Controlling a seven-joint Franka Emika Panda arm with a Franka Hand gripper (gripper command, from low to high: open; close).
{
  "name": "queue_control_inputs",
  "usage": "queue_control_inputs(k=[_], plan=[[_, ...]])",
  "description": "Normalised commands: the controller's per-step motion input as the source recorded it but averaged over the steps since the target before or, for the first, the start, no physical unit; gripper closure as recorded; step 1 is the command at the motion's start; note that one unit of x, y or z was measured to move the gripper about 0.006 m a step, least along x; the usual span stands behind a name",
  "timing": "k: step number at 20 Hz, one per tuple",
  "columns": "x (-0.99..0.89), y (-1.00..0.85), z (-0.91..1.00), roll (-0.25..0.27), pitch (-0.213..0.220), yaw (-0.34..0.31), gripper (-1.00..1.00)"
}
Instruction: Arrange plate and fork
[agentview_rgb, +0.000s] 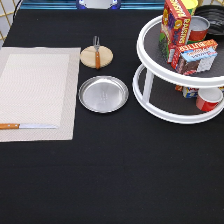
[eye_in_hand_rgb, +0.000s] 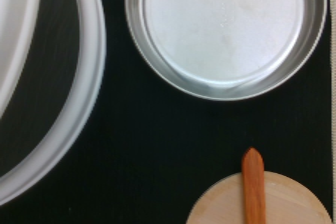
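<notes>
The silver plate (agentview_rgb: 103, 93) lies on the black table between the beige placemat (agentview_rgb: 37, 90) and the white two-tier turntable (agentview_rgb: 175, 75). The fork (agentview_rgb: 97, 51) lies across the round wooden coaster (agentview_rgb: 96, 56) just above the plate, tines pointing to the exterior view's top. In the wrist view the plate (eye_in_hand_rgb: 225, 45) shows from close by, with the fork's orange-brown handle end (eye_in_hand_rgb: 253, 185) on the coaster (eye_in_hand_rgb: 262, 200). The gripper does not show in the exterior view.
A knife (agentview_rgb: 25, 126) with a wooden handle lies on the placemat's lower left. The turntable holds boxes (agentview_rgb: 177, 22) and red cups (agentview_rgb: 207, 100); its white rim (eye_in_hand_rgb: 67, 100) shows in the wrist view.
</notes>
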Motion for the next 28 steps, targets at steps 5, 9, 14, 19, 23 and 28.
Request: queue_control_inputs(k=[5, 9, 14, 19, 23, 28], plan=[[0.44, -0.02, 0.07, -0.003, 0.024, -0.016, -1.0], [1.0, -0.04, 0.24, -0.01, 0.074, -0.025, -1.0], [1.0, -0.06, 0.07, -0.001, 0.082, -0.026, -1.0], [0.96, -0.18, -0.01, 0.029, 0.096, -0.011, -1.0], [0.84, -0.36, -0.13, 0.108, 0.063, -0.003, -1.0], [0.8, -0.41, -0.21, 0.149, 0.042, -0.009, -1.0]])
